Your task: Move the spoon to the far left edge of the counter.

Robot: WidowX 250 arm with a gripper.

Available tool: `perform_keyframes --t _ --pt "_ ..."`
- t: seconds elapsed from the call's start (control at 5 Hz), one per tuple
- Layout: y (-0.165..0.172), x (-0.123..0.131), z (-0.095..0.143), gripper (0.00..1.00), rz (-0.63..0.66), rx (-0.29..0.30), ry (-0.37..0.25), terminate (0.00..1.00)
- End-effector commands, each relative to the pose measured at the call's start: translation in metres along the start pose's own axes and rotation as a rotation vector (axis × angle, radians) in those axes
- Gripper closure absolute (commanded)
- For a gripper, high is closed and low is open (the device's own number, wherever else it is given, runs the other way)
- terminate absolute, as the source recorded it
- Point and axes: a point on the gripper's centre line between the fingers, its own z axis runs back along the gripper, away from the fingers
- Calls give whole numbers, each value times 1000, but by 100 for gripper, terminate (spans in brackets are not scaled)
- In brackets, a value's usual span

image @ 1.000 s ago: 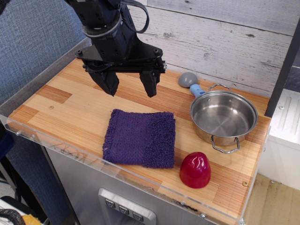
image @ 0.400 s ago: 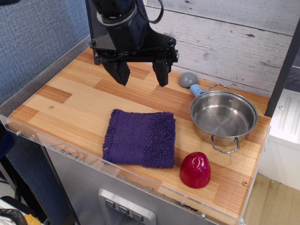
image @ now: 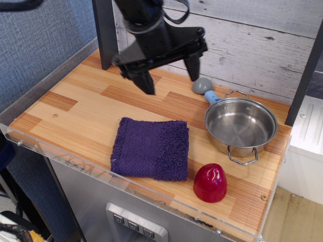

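Observation:
The spoon (image: 205, 88) lies at the back of the wooden counter (image: 75, 106), its gray bowl toward the wall and its light-blue handle pointing at the pot. My gripper (image: 170, 78) hangs above the counter just left of the spoon, open and empty, its two black fingers (image: 147, 83) spread wide and turned at a slant. One finger tip is close to the spoon's bowl, apart from it.
A steel pot (image: 240, 126) stands at the right, touching the spoon's handle end. A purple towel (image: 151, 148) lies in the front middle. A red egg-shaped object (image: 210, 182) stands near the front right edge. A wall runs behind.
My gripper has moved right and toward the back, closer to the spoon, and has rotated so its fingers stand at a slant. The spoon and other things have not moved.

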Motion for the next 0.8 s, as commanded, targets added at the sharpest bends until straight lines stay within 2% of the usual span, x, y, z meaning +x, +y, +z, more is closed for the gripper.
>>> perform_keyframes --t 0.0,0.6 --pt "-24 22 -23 0 190 15 -2 0" --pt "-39 54 -80 0 230 44 28 0"
